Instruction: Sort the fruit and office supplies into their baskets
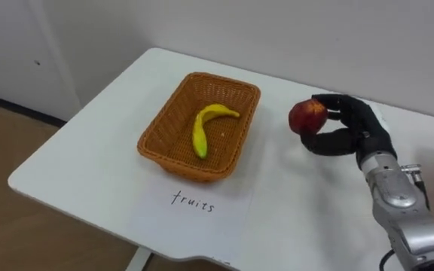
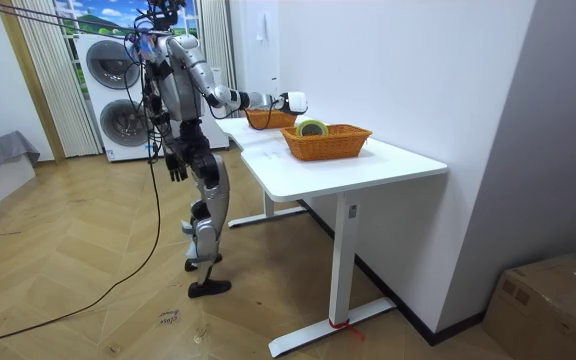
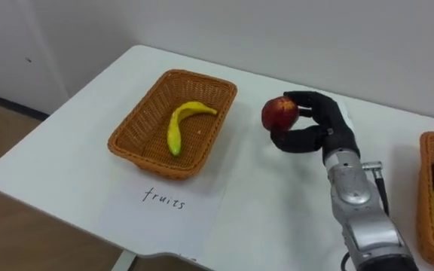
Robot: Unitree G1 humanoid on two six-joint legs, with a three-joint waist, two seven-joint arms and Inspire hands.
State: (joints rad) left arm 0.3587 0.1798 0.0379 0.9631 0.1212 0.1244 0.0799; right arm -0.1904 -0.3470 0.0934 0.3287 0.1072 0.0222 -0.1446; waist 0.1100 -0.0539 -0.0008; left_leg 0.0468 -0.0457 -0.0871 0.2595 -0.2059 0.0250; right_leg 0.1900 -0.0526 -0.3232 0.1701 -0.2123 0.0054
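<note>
Sorting in progress, fruit stage. The right hand (image 1: 362,129) reaches in over the tabletop (image 1: 89,165) with fingers and thumb curled round an apple (image 1: 307,116), pinching it from the side so that the fruit projects towards the fruit basket (image 1: 166,114). The apple is held clear of the tabletop, just beside the basket's right rim and not yet over its opening. This height probably serves to carry it over the woven wall without striking it. A banana (image 1: 204,128) already lies along the basket floor, across the centre, leaving free space on the left where the apple could be set down. A paper label (image 1: 193,202) lies on the tabletop directly in front of this basket, marking it as the place for fruit. A second basket (image 2: 326,143) stands well apart on the robot's right and holds a roll of tape (image 2: 312,128), so it appears to be the one for office supplies. The wide spacing keeps the two classes distinct. The robot stands at the tabletop's long edge. The left hand (image 2: 176,166) hangs idle by its side, and its fingers are open.
</note>
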